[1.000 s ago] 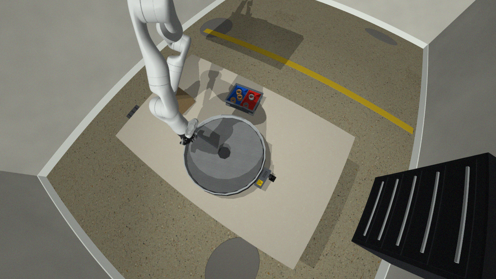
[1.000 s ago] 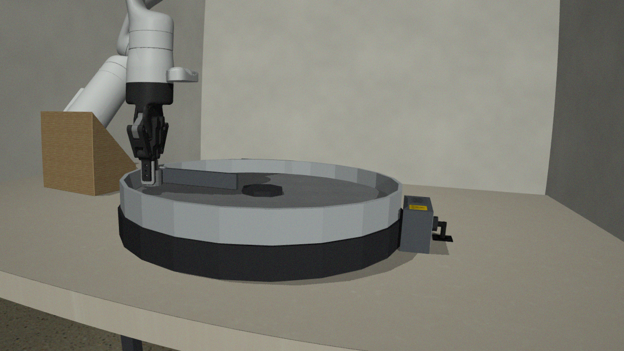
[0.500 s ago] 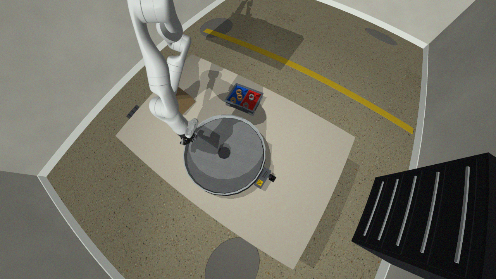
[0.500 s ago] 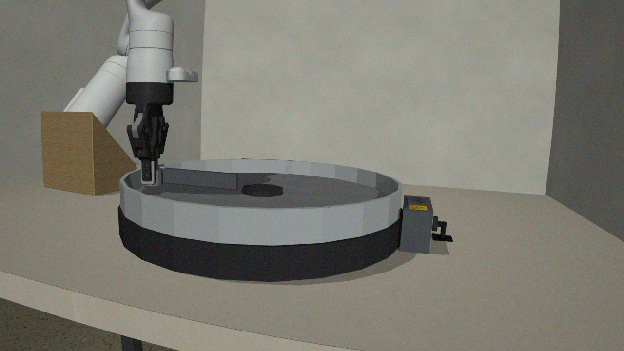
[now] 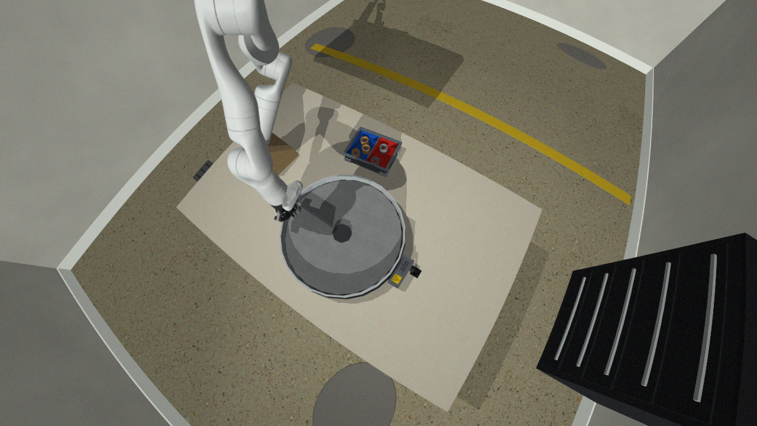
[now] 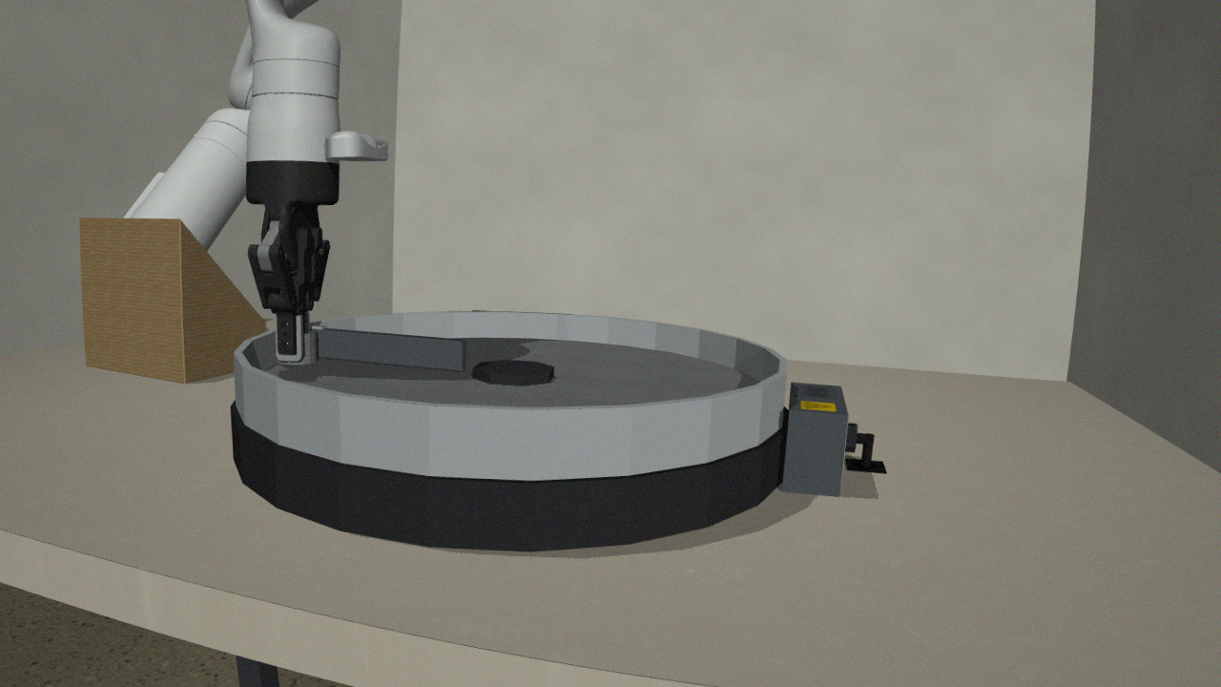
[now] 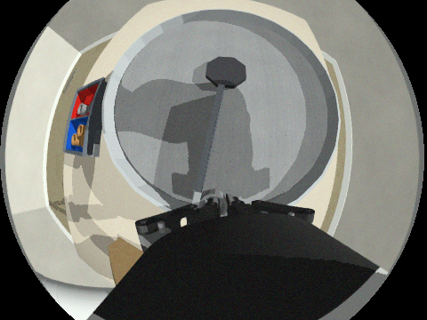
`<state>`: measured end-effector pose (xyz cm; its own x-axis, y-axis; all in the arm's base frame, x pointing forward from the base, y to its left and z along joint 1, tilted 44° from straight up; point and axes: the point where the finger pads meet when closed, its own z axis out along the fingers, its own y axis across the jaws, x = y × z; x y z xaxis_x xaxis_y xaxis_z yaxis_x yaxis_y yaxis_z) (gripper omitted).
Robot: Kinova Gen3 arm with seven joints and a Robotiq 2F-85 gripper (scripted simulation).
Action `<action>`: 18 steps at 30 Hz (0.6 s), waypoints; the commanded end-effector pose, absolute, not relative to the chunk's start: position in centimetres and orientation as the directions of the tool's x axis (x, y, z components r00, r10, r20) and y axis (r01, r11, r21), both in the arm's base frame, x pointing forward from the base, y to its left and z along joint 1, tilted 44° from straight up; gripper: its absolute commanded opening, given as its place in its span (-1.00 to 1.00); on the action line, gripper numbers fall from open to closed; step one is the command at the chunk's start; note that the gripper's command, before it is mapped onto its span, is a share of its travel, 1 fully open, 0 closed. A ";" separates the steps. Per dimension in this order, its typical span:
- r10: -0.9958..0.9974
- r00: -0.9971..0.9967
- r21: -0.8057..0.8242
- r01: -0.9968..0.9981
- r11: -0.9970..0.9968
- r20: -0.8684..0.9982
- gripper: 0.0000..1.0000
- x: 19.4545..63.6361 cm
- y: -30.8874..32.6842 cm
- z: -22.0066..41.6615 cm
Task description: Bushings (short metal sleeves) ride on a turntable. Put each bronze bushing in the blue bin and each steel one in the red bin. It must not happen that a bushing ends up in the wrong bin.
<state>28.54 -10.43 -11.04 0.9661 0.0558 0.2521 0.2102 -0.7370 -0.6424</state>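
- Plain grey walls point(image 5: 121, 63) point(image 6: 734, 171) point(image 7: 382, 178), pale skirting point(image 5: 641, 158) at their foot in the top view
- Speckled olive-brown floor point(image 5: 158, 296) point(image 6: 102, 640), crossed by a straight yellow stripe point(image 5: 492, 124)
- Black cabinet point(image 5: 733, 318) with long grey bar handles
- Shadows on floor and beige rectangular surface point(image 5: 476, 264) point(image 6: 982, 555)

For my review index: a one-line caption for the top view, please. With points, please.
Arm over the turntable point(image 5: 342, 264) rim; bronze bushings point(image 5: 365, 148) in the blue bin, steel point(image 5: 383, 148) in the red.

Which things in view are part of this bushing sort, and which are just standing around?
Part of the job:
- black two-finger gripper
- round grey turntable
- blue bin, bronze bushings inside
- red bin, steel bushings inside

Apparently not needed:
- black cabinet with long grey handles
- yellow floor stripe
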 end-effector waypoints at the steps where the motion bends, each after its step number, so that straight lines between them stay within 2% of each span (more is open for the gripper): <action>1: 0.055 0.966 -0.641 0.210 -0.738 0.253 -1.00 28.6 -10.5 -11.0; 18: 0.055 0.966 -0.642 0.210 -0.737 0.252 -1.00 28.5 -10.8 -10.7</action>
<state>28.50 -10.63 -10.83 0.9662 0.0558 0.2518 0.2102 -0.7361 -0.6434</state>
